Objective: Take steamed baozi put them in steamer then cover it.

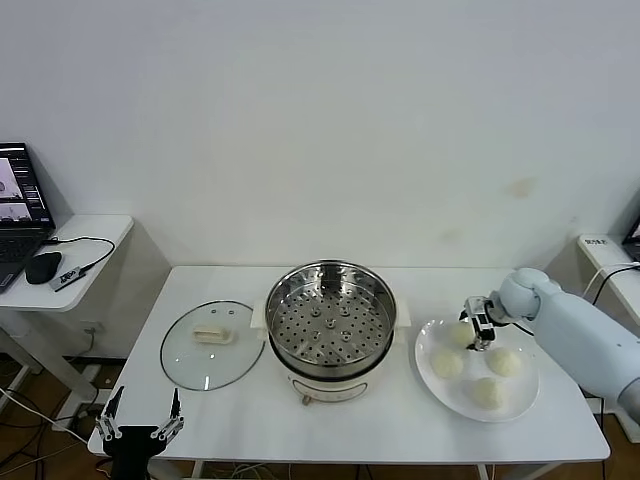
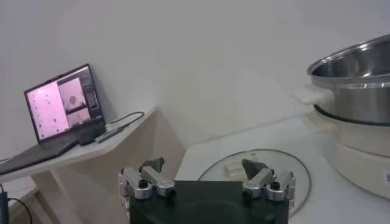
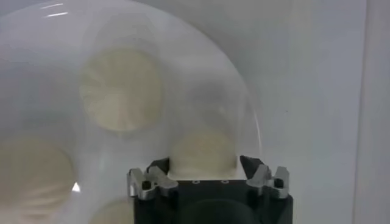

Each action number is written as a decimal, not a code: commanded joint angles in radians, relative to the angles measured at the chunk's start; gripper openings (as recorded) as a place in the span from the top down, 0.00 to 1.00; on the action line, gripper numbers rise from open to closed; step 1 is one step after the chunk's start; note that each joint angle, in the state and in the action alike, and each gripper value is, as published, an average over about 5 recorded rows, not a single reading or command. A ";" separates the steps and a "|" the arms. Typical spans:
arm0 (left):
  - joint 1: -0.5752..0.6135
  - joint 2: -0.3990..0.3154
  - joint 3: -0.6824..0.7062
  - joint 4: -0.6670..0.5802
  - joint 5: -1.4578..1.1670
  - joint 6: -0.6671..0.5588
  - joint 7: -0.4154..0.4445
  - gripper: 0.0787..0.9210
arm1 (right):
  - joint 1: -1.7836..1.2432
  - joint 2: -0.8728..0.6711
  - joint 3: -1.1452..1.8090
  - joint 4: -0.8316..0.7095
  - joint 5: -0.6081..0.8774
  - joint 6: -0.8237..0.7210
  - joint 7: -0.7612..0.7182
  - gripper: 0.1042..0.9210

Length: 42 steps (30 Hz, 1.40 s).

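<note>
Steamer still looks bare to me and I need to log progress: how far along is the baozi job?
Early. Done: nothing; the steamer tray holds no buns, and the cover lies on the table beside it. In hand: the right gripper is down at the plate, its fingers on either side of one baozi. The left gripper waits open off the table's front corner. Left: move all four buns, then cover.

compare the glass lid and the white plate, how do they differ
The glass lid is clear, has a cream bar handle on top and lies left of the steamer; the white plate is opaque, lies to its right and holds four baozi. Both are round and lie flat on the table.
</note>
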 commanded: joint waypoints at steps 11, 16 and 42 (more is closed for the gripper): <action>0.004 0.000 0.000 -0.011 -0.001 0.002 -0.001 0.12 | 0.044 -0.057 -0.028 0.067 0.041 -0.017 -0.022 0.45; 0.000 0.006 0.002 -0.007 -0.009 0.005 0.001 0.12 | 0.161 -0.143 -0.135 0.166 0.135 -0.037 -0.037 0.45; -0.047 0.063 -0.027 0.009 -0.073 0.002 0.000 0.12 | 0.773 0.164 -0.621 0.328 0.601 -0.025 0.099 0.44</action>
